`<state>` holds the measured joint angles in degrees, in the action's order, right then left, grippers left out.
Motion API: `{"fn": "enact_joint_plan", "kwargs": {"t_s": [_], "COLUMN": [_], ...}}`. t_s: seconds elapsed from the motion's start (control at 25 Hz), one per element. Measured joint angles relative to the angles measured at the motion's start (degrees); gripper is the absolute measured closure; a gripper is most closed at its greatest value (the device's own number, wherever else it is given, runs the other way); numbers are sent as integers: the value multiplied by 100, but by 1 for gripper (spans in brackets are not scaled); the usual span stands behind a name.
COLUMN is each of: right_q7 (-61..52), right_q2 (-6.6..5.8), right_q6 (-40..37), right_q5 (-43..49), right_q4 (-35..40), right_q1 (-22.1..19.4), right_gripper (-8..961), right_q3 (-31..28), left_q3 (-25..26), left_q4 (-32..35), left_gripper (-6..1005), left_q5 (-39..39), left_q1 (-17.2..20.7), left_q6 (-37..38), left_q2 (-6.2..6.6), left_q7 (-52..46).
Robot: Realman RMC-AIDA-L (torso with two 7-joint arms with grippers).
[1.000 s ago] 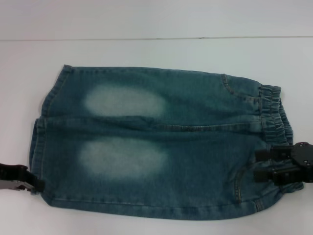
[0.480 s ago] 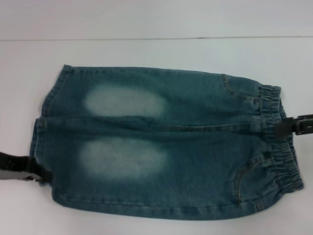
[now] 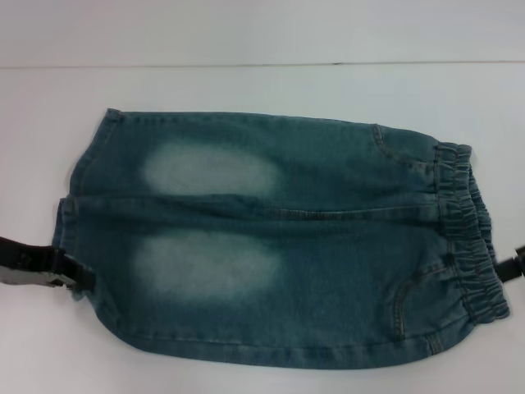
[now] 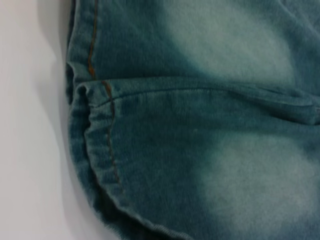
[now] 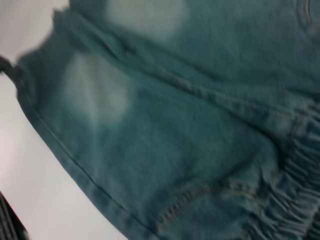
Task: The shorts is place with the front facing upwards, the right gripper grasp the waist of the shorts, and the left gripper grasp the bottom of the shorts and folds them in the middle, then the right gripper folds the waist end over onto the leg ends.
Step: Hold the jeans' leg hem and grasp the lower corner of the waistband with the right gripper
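The shorts [image 3: 279, 238] lie flat, front up, on the white tabletop [image 3: 246, 82]. The left claw [image 3: 70, 275] reaches in level, touching the leg ends [image 3: 70, 230]; whether it grips cannot be told. The right claw [image 3: 517, 263] shows only at the frame edge beside the waist [image 3: 467, 230], its grip hidden. No writing is legible.

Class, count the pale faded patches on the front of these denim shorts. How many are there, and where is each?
2. One faded patch lies on the far leg of the shorts; the other faded patch lies on the near leg. The underside is hidden.
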<state>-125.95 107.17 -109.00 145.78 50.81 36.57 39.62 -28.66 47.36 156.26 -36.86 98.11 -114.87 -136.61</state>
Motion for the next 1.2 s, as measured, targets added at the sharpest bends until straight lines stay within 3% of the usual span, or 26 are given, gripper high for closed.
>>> {"fn": "enact_joint_plan", "kwargs": {"t_s": [0.36,0.56,0.84,1.2], "right_q7": [-11,-20,-20,24], "right_q2": [95,140,304,351], "right_q6": [188,325,540,793], "right_q5": [795,897,1138,1150], "right_q4": [-101,-292,-326,-773], "right_q1": [275,356,445,609], "right_gripper": [24,41,64,94], "right_q3": [391,664,807,992], "left_q3": [0,0,1,11], "left_q4": [-8,-8,-8,-40], "left_gripper": [895,892,887,882], "left_q5": [-12,-18,-18,-17], "left_q1": [-32,-66,-68,-67], "left_q6": [13,11,-8,-18], "left_q2": [0,-14,-18,-18], "left_q7": [9,11,12,12]}}
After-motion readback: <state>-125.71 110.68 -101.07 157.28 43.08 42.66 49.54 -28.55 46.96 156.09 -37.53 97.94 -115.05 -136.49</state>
